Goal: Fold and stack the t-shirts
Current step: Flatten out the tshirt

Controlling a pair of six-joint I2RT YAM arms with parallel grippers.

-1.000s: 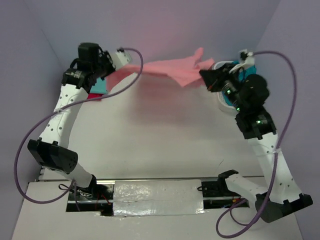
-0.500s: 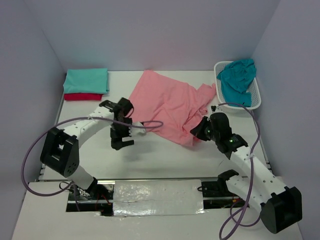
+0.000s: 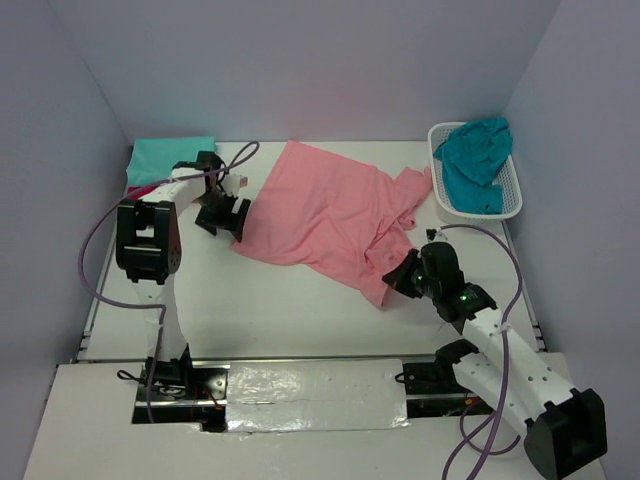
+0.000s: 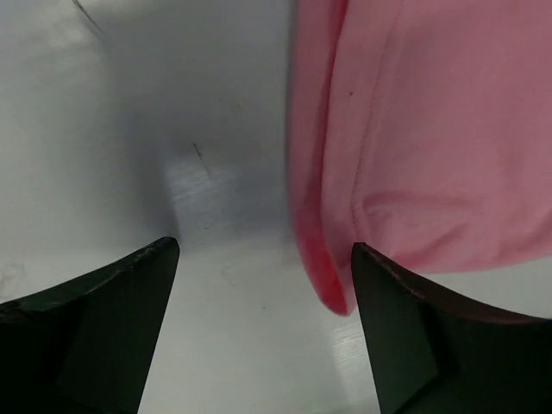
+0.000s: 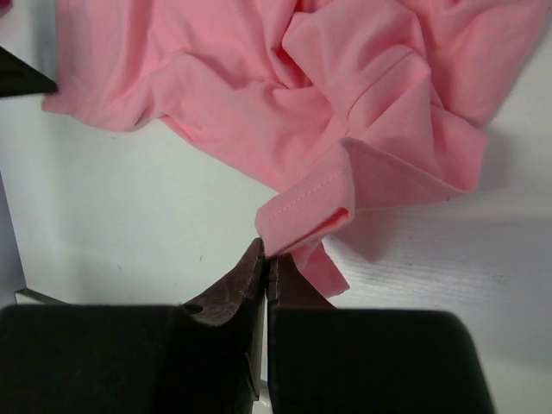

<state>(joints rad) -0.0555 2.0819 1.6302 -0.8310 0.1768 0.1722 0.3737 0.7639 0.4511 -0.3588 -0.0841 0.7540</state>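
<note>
My right claw [image 5: 265,257] pinches the pink shirt [image 3: 320,215] by its hem, anchoring that corner. My left claw [image 4: 263,259] stands open beside the opposite edge, probably to spread it.

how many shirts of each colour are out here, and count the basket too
salmon pink t-shirt: 1
mint-teal t-shirt: 1
red t-shirt: 1 (only a sliver shows under the mint-teal one)
teal-blue t-shirt: 1
white basket: 1
total: 5 (4 shirts, 1 basket)
</note>
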